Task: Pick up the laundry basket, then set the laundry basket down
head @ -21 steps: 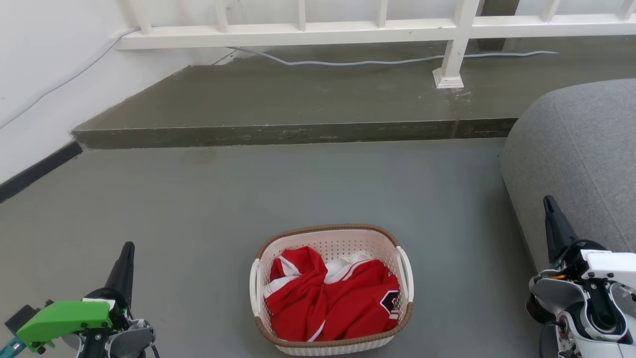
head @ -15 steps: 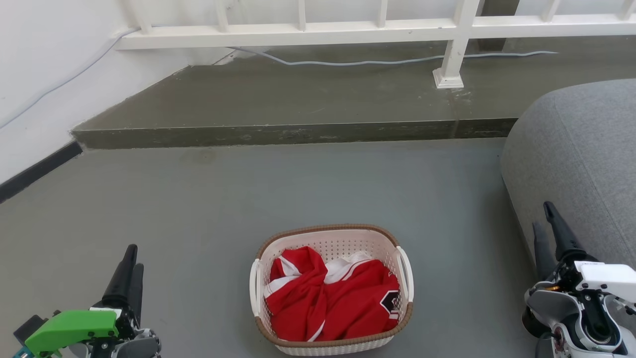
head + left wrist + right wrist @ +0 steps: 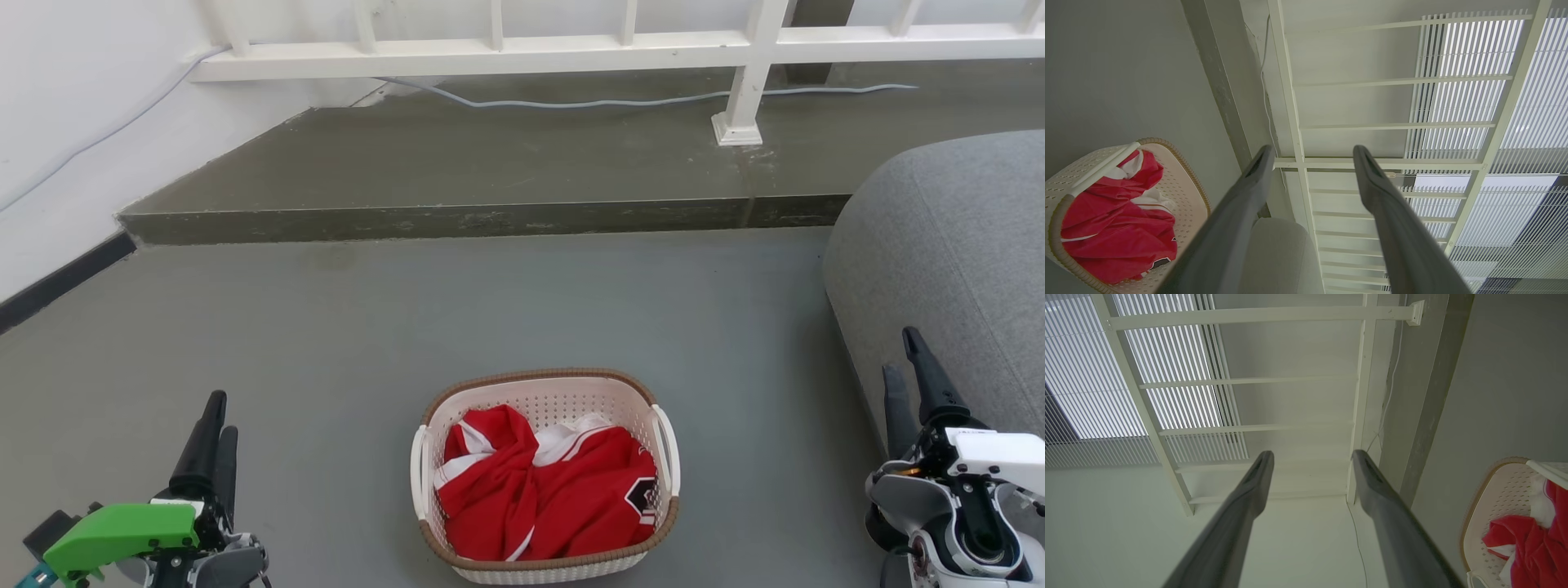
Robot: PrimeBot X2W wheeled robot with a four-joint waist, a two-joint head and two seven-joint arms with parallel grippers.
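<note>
So the laundry basket (image 3: 535, 377) is sitting flat on the grey floor (image 3: 522, 310), right in front of the robot and about midway between its two arms. It's got a crumpled red and white garment (image 3: 543, 490) piled inside, below the brown rim. The white side handles (image 3: 665, 457) stick out on its left and right sides, and nothing's touching either one.

The left gripper (image 3: 222, 412) hangs off to the basket's left with a strip of floor in between. Its jaws are parted with nothing held, and the left wrist view shows the gap plainly, with the basket (image 3: 1186, 192) down at the side. Same deal with the right gripper (image 3: 899, 349): it's on the other side, well apart from the basket, jaws parted and holding nothing. It's just in front of the rounded flank of a grey sofa (image 3: 939, 245), can't tell if it's touching.

There's plenty of room beyond the basket: a wide stretch of floor runs up to a low dark step (image 3: 457, 220) along the floor's far edge. On top of that platform there's a white railing (image 3: 490, 57) with one post (image 3: 739, 106) standing on it, and a pale cable (image 3: 571, 103) trailing along under the rail. The floor's left edge meets a white wall (image 3: 65, 122) with a black skirting strip (image 3: 57, 282). The sofa closes off the right side.
</note>
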